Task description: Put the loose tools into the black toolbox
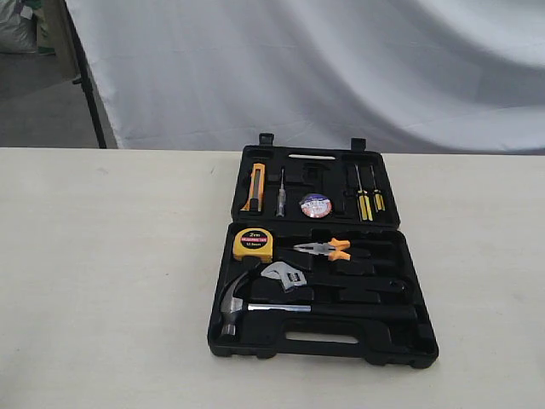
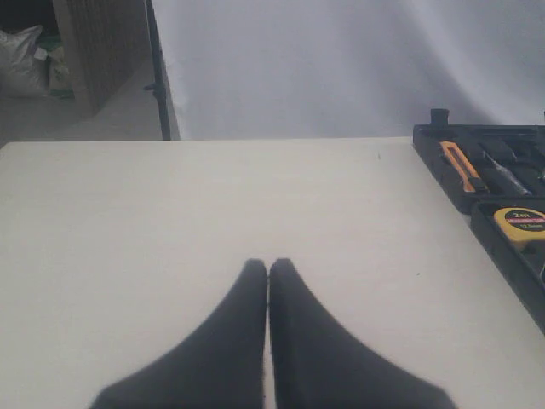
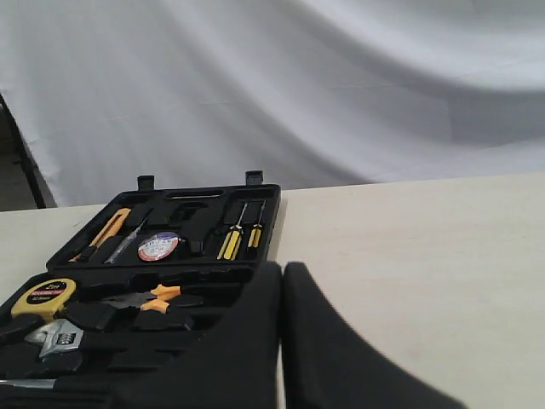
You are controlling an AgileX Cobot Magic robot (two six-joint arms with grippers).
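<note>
Left hand (image 2: 268, 266): fingers pressed together, empty, above bare desk (image 2: 170, 213) beside the case.
Right hand (image 3: 283, 268): likewise closed tight, empty, at the case's other side.
Black toolbox (image 1: 255, 345): open, both halves flat on the desk.
Hammer (image 1: 289, 308), wrench (image 1: 285, 275): seated in the half nearer the exterior camera.
Tape roll (image 1: 315, 205): in the farther half.
Step, as judged: stowing complete.
Next move: nothing left to fetch, so the hands should stay clear.

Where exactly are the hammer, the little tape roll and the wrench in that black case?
Hammer (image 1: 277, 308): exterior view, on its steel neck beside the head.
Tape roll (image 1: 314, 205): exterior view, on its labelled face.
Wrench (image 1: 284, 275): exterior view, on its silver head.
</note>
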